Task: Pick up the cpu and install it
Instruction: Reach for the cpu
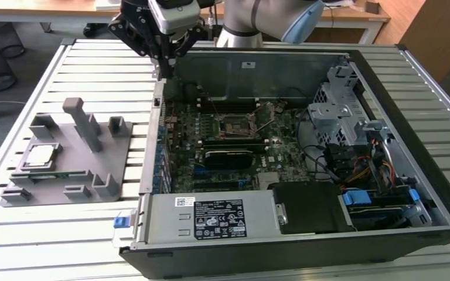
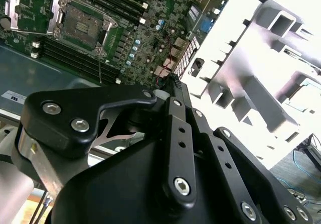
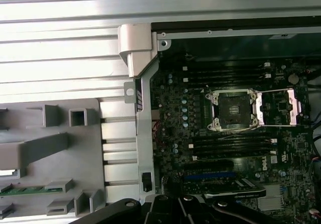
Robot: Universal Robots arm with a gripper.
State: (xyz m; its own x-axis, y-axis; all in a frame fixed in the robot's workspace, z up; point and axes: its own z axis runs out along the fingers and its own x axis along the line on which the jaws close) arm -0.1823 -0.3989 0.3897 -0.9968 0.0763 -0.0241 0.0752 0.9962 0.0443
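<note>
The cpu (image 1: 39,155) is a small square chip with a silver top. It lies flat in a recess of the grey fixture (image 1: 92,181), outside the case at the exterior view's left. The empty black-framed socket (image 1: 235,124) sits on the motherboard with its metal lid swung open; it is also seen in both wrist views (image 3: 233,111) (image 2: 83,25). My gripper (image 1: 163,73) hangs above the case's far left corner, well away from the cpu. Its fingers look shut and hold nothing. The black linkage (image 2: 170,148) appears in the second wrist view.
A long green memory stick (image 1: 53,174) lies in the fixture near the cpu, and grey posts (image 1: 80,120) rise from the fixture. The open case (image 1: 412,193) holds the power supply (image 1: 209,216), a drive cage (image 1: 342,111) and cables (image 1: 365,170). The slatted table (image 1: 53,234) surrounds it.
</note>
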